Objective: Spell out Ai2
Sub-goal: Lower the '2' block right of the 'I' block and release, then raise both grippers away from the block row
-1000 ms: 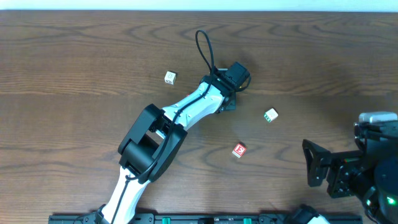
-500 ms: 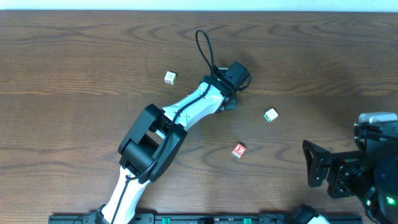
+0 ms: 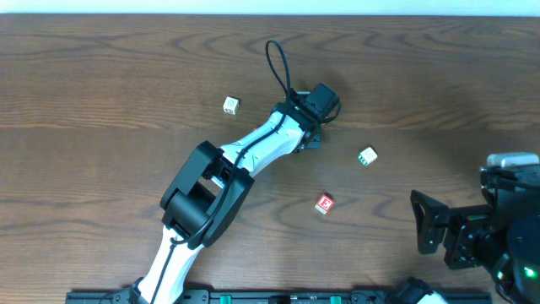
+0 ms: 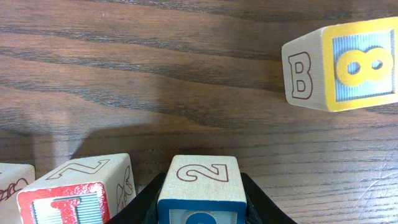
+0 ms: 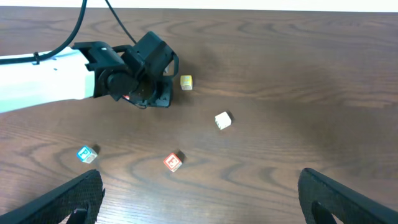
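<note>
In the left wrist view my left gripper (image 4: 202,208) is opening around the white cube with a blue 2 (image 4: 202,180), low over the table. Close on its left stands a white cube with a red 1 face (image 4: 78,193). The edge of a third pale cube (image 4: 12,190) shows at the far left, its letter out of view. In the overhead view the left gripper (image 3: 309,135) hides these cubes. My right gripper (image 5: 200,186) is open and empty, at the table's near right (image 3: 430,224).
A yellow B/8 cube (image 4: 342,62) lies ahead right of the left gripper (image 5: 186,81). A white-green cube (image 3: 367,156), a red E cube (image 3: 325,203) and a small white cube (image 3: 231,105) lie loose. A teal P cube (image 5: 86,154) sits near the left arm.
</note>
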### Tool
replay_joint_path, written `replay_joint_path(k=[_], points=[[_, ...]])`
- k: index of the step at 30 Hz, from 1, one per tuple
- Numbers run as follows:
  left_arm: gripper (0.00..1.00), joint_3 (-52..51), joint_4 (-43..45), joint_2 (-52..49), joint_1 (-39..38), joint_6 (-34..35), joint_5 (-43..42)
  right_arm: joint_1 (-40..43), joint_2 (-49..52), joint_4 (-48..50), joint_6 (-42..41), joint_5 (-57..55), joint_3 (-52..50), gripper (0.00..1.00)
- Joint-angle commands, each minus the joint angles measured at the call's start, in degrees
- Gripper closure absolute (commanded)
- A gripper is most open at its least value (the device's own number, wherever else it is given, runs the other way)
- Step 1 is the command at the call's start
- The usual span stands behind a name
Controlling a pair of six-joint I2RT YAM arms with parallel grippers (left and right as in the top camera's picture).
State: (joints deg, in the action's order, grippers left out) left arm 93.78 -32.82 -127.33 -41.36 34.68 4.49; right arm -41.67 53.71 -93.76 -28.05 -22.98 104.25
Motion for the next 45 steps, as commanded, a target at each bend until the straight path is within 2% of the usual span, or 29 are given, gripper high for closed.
replay_joint_path(k=[1, 3, 12, 27, 30, 34, 35, 36, 38, 40, 42, 45], points=[[0.66, 1.33, 0.07, -1.55, 0.22, 0.04, 0.92, 0.50, 0.07, -0.24, -0.66, -0.76, 0.33, 0.01], [0.60, 1.33, 0.04, -1.55, 0.20, 0.02, 1.51, 0.50, 0.07, -0.33, -0.66, -0.74, 0.33, 0.01], [0.59, 1.33, 0.52, -1.55, 0.20, -0.81, 2.14, 0.50, 0.07, -0.33, -0.66, -0.76, 0.33, 0.01], [0.55, 1.90, 6.73, -1.55, 1.68, -4.55, 4.92, 0.50, 0.07, -0.37, -0.63, -0.61, 0.33, 0.01], [0.54, 6.05, 6.49, -1.51, 2.29, -9.16, 4.94, 0.50, 0.17, -0.28, -0.63, -1.53, -0.11, 0.01], [0.53, 18.29, -1.81, -0.63, 4.26, -12.20, 6.75, 0.50, 0.22, 1.31, -0.68, -6.86, -5.68, 0.01], [0.54, 21.20, -4.66, -0.35, 5.20, -12.17, 7.13, 0.50, 0.22, 2.16, -0.66, -7.15, -7.34, 0.04], [0.59, 24.52, -8.44, 0.09, 6.60, -12.09, 7.06, 0.52, 0.24, 3.67, -0.66, -7.21, -9.81, 0.10], [0.69, 29.64, -15.41, 1.05, 9.68, -10.84, 6.36, 0.68, 0.24, 7.21, -0.66, -6.40, -14.71, 0.12], [0.77, 33.31, -21.53, 2.67, 13.11, -10.84, 3.65, 1.66, 0.31, 11.37, -0.63, -3.48, -19.58, 0.12], [0.76, 34.97, -26.73, 5.62, 17.11, -14.01, -0.35, 3.78, 0.61, 16.85, -0.17, 1.07, -24.74, 0.12], [0.75, 34.95, -31.52, 10.36, 22.01, -17.73, -1.20, 8.00, 2.12, 25.22, 3.67, 10.86, -29.81, 0.11]])
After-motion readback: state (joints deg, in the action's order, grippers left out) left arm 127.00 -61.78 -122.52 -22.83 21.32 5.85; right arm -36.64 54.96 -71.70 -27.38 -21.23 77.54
